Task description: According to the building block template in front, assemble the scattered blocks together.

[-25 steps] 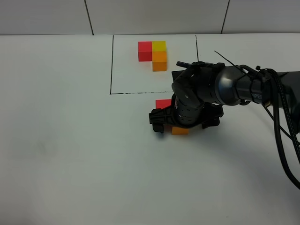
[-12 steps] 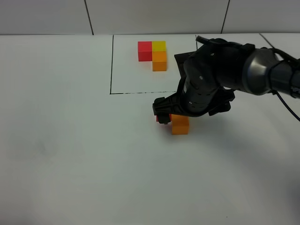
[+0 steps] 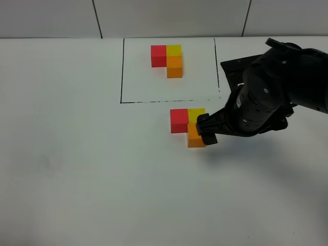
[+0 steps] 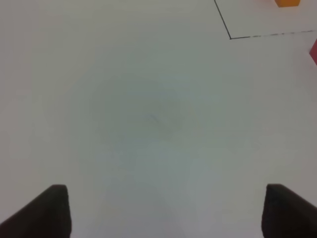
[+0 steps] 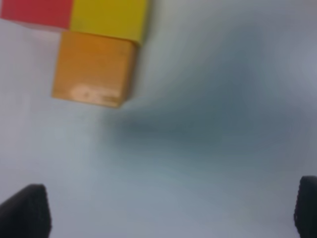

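Observation:
The template [image 3: 167,59] lies inside the black-lined rectangle at the back: red and yellow in a row, orange in front of the yellow. The loose red cube [image 3: 179,120], yellow cube [image 3: 197,114] and orange cube [image 3: 195,138] sit together in the same L shape just in front of the rectangle. My right gripper [image 3: 212,129] hovers just right of them, open and empty. In the right wrist view [image 5: 166,213] the orange cube [image 5: 93,67], yellow cube [image 5: 110,17] and red cube [image 5: 37,11] lie beyond the spread fingertips. My left gripper [image 4: 168,213] is open over bare table.
The black outline of the rectangle [image 3: 122,72] marks the template's area on the white table; its corner shows in the left wrist view [image 4: 231,37]. The right arm's dark body [image 3: 271,92] hangs over the table to the right of the cubes.
My right gripper has lifted off the loose cubes and drawn back to the right. The red, yellow and orange cubes, partly hidden before, now show joined in an L.

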Available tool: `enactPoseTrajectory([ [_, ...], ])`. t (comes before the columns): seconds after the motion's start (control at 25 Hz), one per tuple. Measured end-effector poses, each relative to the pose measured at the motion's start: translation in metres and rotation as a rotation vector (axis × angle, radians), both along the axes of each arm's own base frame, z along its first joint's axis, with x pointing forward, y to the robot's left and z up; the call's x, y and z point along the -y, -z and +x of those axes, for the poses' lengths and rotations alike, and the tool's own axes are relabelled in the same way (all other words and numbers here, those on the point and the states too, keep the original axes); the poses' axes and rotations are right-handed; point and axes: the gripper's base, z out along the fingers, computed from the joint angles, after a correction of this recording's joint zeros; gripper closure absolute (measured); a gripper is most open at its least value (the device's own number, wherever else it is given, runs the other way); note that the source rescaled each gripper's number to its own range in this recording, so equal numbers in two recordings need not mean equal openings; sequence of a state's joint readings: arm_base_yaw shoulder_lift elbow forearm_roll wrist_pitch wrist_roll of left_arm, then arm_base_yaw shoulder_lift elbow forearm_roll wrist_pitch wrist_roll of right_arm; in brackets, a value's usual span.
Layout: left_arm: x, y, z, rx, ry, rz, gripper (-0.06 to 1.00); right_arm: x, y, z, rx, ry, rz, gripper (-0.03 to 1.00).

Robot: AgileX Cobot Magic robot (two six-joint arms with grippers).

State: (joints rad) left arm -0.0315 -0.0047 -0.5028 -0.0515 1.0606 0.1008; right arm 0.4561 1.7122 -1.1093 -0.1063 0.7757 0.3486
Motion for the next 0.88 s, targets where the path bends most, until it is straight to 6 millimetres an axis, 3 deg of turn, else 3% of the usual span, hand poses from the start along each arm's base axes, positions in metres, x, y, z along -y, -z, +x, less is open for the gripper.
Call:
enactPoseTrajectory([
  [0.24,0.0,0.0,0.0,0.0,0.0,0.0,0.23,0.045,0.004,0.005,0.003,0.035,0.0,-0.03],
  [0.6,0.0,0.0,0.0,0.0,0.0,0.0,0.23,0.144,-0.001,0.016,0.002,0.147,0.004,-0.03],
  [0.72,0.0,0.0,0.0,0.0,0.0,0.0,0.23,0.162,-0.01,0.003,0.035,0.174,-0.004,-0.03],
  [0.88,0.0,0.0,0.0,0.0,0.0,0.0,0.23,0.168,-0.021,-0.029,0.077,0.186,-0.006,-0.03],
])
